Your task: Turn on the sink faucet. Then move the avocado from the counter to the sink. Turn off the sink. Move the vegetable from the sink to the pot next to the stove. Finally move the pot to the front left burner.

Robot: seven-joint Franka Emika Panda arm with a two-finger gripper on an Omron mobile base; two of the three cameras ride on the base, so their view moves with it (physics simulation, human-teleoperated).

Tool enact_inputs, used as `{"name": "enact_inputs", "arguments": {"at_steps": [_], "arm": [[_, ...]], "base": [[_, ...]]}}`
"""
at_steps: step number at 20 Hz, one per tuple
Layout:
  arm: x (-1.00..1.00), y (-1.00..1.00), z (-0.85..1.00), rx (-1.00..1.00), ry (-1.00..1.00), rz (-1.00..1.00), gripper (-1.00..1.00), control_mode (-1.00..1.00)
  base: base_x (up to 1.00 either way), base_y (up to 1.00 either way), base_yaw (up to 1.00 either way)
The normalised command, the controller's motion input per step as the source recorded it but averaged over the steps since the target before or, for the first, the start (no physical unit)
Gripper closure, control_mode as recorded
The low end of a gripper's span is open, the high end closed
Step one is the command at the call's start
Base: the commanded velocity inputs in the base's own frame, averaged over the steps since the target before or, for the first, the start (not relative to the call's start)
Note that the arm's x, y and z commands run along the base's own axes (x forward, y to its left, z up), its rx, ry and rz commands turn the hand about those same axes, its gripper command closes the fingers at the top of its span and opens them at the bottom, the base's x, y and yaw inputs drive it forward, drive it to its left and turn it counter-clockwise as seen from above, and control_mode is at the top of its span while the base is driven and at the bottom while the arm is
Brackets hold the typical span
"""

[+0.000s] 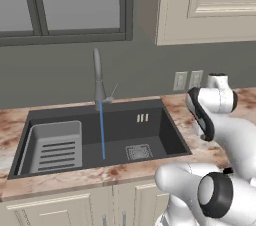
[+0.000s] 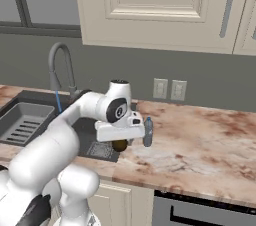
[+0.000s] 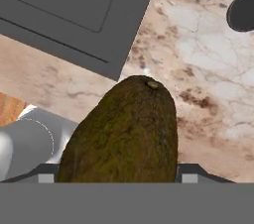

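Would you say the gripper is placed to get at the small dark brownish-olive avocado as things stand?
Probably yes: the avocado is held above the marbled counter between the gripper's fingertips, with nothing in the way.

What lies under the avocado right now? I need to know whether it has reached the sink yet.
Around the avocado, marbled counter shows, with the sink's corner just beyond. The fruit covers the spot directly beneath itself, but it is lifted, not resting there.
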Motion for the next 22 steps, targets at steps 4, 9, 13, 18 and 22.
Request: {"name": "enact_inputs", "arguments": {"at_steps": [4,9,13,18,22], "arm": [[0.21,1.0,0.0,-0.05,0.06,0.0,1.0,-1.0],[0.39,1.0,0.0,-0.02,0.05,0.0,1.0,-1.0],[0.54,0.97,0.0,0.0,0.03,0.0,1.0,-1.0],[0.69,0.69,-0.05,0.0,0.01,0.0,1.0,-1.0],[0.71,0.46,-0.23,0.0,0.0,-0.01,1.0,-1.0]], "base": [[0.0,0.0,0.0],[0.0,0.0,0.0],[0.0,0.0,0.0],[0.0,0.0,0.0],[0.0,0.0,0.0]]}}
